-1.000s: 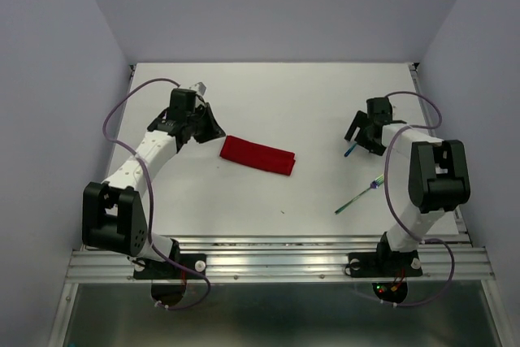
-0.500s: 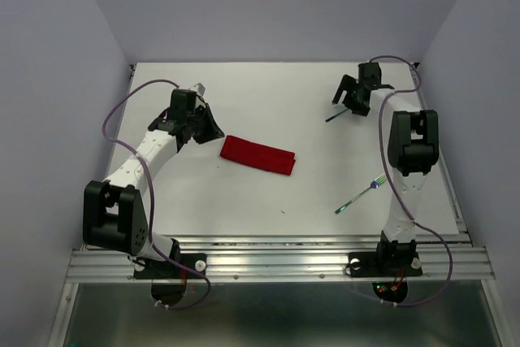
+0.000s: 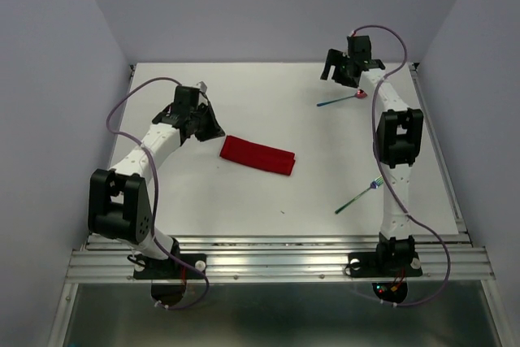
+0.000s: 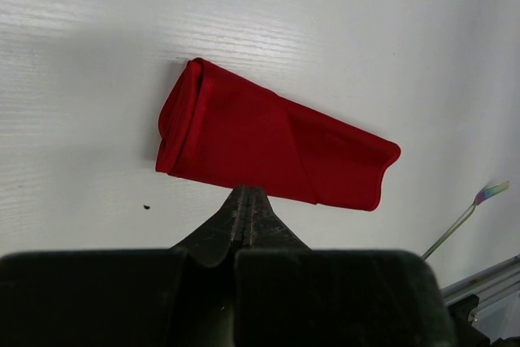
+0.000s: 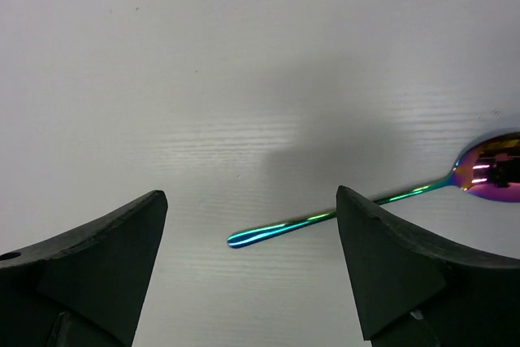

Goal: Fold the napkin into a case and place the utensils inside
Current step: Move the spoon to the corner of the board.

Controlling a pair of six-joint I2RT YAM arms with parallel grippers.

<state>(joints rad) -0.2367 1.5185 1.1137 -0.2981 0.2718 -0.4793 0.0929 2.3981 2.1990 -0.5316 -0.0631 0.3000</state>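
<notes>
The red napkin [image 3: 257, 155] lies folded into a narrow flat case [image 4: 268, 148] left of the table's middle. My left gripper [image 3: 216, 131] is shut and empty, its tip [image 4: 248, 193] just off the case's back left corner. At the far back right lies the spoon [image 3: 340, 101], with a teal handle [image 5: 309, 221] and a shiny pink bowl [image 5: 494, 172]. Above its handle end my right gripper [image 3: 340, 77] hangs open [image 5: 250, 197], holding nothing. The fork [image 3: 357, 197] lies alone at the front right, and its end [image 4: 463, 219] shows in the left wrist view.
The table's metal front rail [image 3: 276, 262] runs along the near edge between the arm bases. Pale walls close in the left, right and back sides. A small dark speck [image 4: 146, 206] lies on the table near the case.
My right arm has swung from the middle right to the far back right corner. The spoon has shifted to the back with it and now lies flat. The left arm barely moved.
</notes>
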